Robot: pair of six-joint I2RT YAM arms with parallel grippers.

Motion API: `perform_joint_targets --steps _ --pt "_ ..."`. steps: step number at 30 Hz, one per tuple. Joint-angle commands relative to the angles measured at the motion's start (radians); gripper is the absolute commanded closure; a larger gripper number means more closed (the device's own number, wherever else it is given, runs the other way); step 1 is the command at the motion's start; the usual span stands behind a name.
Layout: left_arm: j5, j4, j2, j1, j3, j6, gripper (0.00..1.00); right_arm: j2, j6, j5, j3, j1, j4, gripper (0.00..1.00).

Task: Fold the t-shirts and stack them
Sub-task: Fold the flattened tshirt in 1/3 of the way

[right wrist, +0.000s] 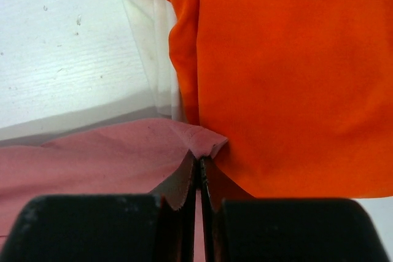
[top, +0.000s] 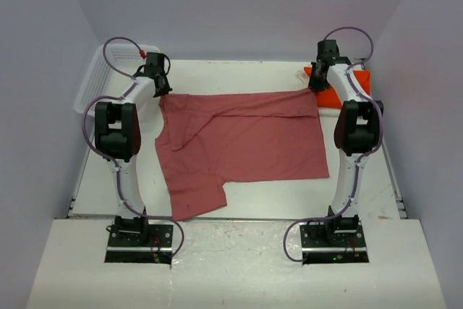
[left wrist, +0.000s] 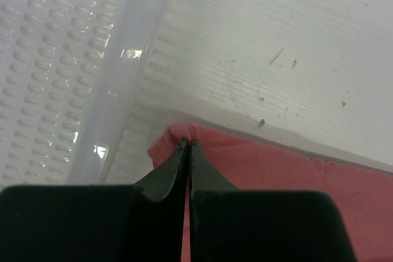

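Note:
A dusty rose-red t-shirt [top: 242,142] lies spread across the table, one sleeve toward the front. My left gripper [top: 159,90] is shut on its far left corner [left wrist: 184,132], next to the basket. At the far right corner [right wrist: 206,140] my right gripper [top: 317,85] is shut on the cloth, pinching a small peak. A bright orange t-shirt [right wrist: 295,72] lies folded right beside that corner [top: 334,95]. A strip of white t-shirt [right wrist: 156,47] shows under the orange one.
A white plastic mesh basket [top: 108,77] stands at the far left, its wall [left wrist: 67,59] close to my left fingers. The table's back edge [top: 239,61] runs just behind both grippers.

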Motion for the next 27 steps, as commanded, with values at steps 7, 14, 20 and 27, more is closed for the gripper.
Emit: perform_joint_targets --steps 7,14,20,27 --pt "-0.102 0.015 -0.045 0.019 0.016 0.041 1.0 -0.017 -0.009 0.064 0.04 -0.011 0.026 1.0" --pt "-0.125 -0.002 -0.025 0.023 0.039 0.044 1.0 -0.014 0.003 0.08 0.048 -0.045 0.018 1.0" --pt "-0.133 -0.002 -0.025 0.025 0.037 0.044 1.0 -0.017 0.017 0.081 0.045 -0.056 0.015 1.0" --pt "-0.102 0.003 -0.012 0.023 0.051 0.054 1.0 0.011 0.009 0.058 0.088 -0.056 0.0 1.0"
